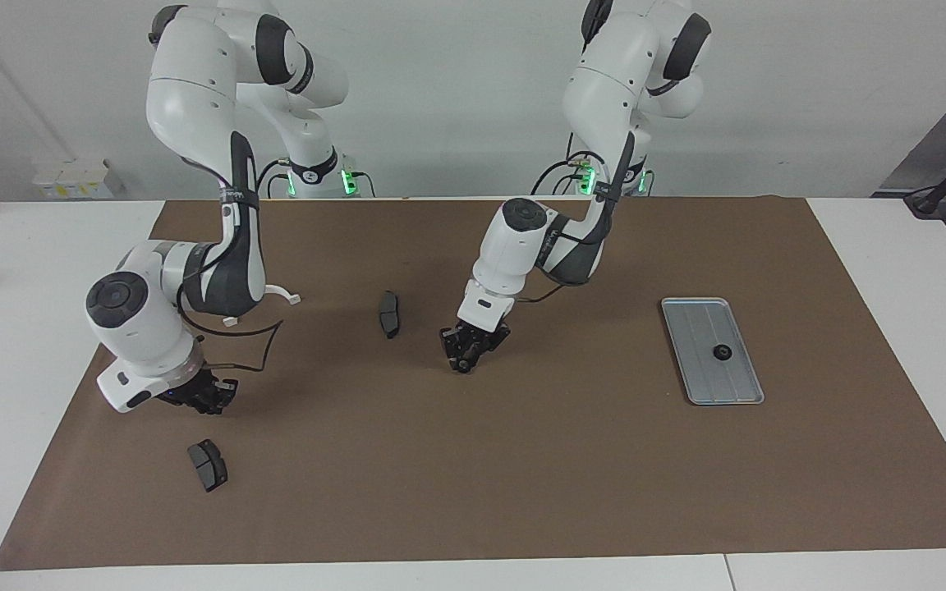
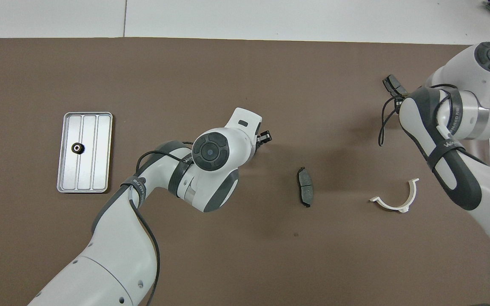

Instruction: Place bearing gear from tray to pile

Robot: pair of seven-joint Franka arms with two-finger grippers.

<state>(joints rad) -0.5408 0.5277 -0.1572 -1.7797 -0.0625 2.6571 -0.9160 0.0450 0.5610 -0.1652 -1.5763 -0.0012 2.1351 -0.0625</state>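
Note:
The silver-grey tray (image 1: pixel 699 373) lies toward the left arm's end of the table and also shows in the overhead view (image 2: pixel 96 170). One small black gear (image 1: pixel 721 352) sits in it (image 2: pixel 77 148). A dark grey brake pad (image 1: pixel 389 313) lies mid-table (image 2: pixel 305 187), with no gears showing beside it. My left gripper (image 1: pixel 461 361) hangs low over the bare mat between that pad and the tray (image 2: pixel 264 137). My right gripper (image 1: pixel 204 397) is low over the mat close to a second brake pad (image 1: pixel 208 465); its own wrist hides it in the overhead view.
A white half-ring bracket (image 2: pixel 394 199) lies toward the right arm's end, partly hidden by the right arm in the facing view (image 1: pixel 286 295). The second brake pad (image 2: pixel 393 86) lies farther from the robots. A brown mat (image 1: pixel 522 476) covers the table.

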